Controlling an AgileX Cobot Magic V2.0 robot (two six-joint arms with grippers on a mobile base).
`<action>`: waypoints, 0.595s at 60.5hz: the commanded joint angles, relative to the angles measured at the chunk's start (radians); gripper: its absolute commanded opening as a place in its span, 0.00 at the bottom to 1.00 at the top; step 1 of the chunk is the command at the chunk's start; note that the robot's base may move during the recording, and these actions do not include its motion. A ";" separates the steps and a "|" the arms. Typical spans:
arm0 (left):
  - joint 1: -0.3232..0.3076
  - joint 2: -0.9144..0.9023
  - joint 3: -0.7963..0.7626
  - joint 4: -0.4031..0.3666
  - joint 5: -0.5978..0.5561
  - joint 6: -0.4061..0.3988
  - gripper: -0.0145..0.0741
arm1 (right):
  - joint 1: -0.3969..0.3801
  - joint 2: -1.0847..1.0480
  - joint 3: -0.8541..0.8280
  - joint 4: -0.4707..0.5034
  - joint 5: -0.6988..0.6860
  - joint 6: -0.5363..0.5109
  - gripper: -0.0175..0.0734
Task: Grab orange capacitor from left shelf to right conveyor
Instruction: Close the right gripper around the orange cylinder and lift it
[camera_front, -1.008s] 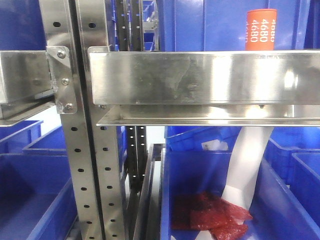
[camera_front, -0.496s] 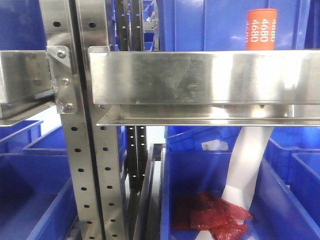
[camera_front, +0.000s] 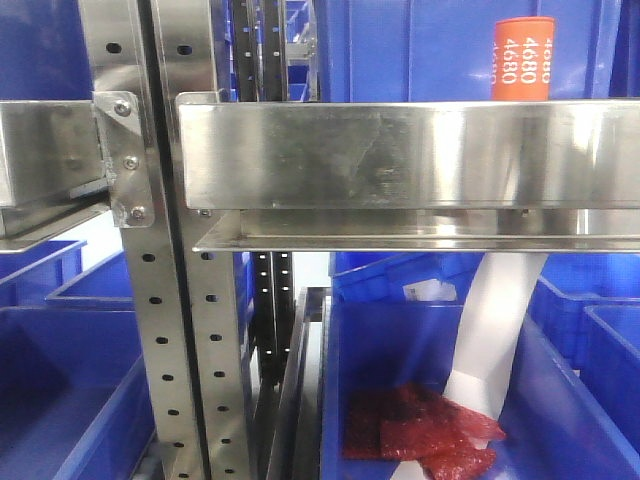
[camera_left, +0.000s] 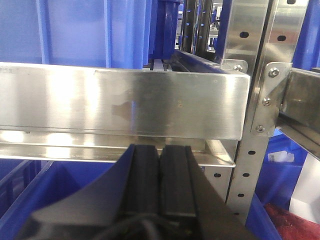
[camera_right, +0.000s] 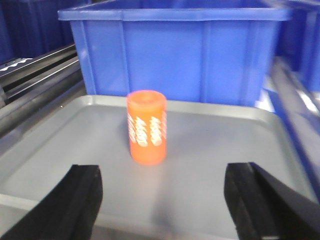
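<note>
Orange capacitor: there it is, the orange capacitor (camera_right: 147, 127), standing upright, alone and untouched.
Long axis: straight up and down; flat top faces the ceiling, round base sits flat.
Print: white "4680" runs lengthwise down its side, repeated around the body.
What's under it: a grey tray (camera_right: 240, 135), capacitor left of the tray's middle and back from its near lip.
Behind the capacitor: a big blue bin (camera_right: 200, 55), its wall close to the tray's far edge.
In front of the capacitor: the broad brushed rail of the left shelf (camera_front: 400, 155); from the front only the capacitor's upper part pokes above that rail, far to the right.
Well below the capacitor: red crinkled bags (camera_front: 420, 435) lying in a lower blue bin.
Right gripper: the right gripper (camera_right: 161, 175) is spread wide, one black finger each side of the capacitor and nearer the camera, both well clear of it, gripping nothing.
Left gripper: the left gripper (camera_left: 160, 155) has its black pads pressed flat together, nothing between them; it hangs just below and in front of a shelf rail, and the capacitor is out of that camera's sight.
</note>
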 joint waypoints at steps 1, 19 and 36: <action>0.000 -0.011 -0.006 -0.002 -0.084 0.000 0.02 | 0.022 0.090 -0.057 0.000 -0.195 -0.005 0.86; 0.000 -0.011 -0.006 -0.002 -0.084 0.000 0.02 | 0.056 0.395 -0.147 0.000 -0.388 -0.005 0.86; 0.000 -0.011 -0.006 -0.002 -0.084 0.000 0.02 | 0.053 0.559 -0.173 -0.001 -0.592 -0.005 0.86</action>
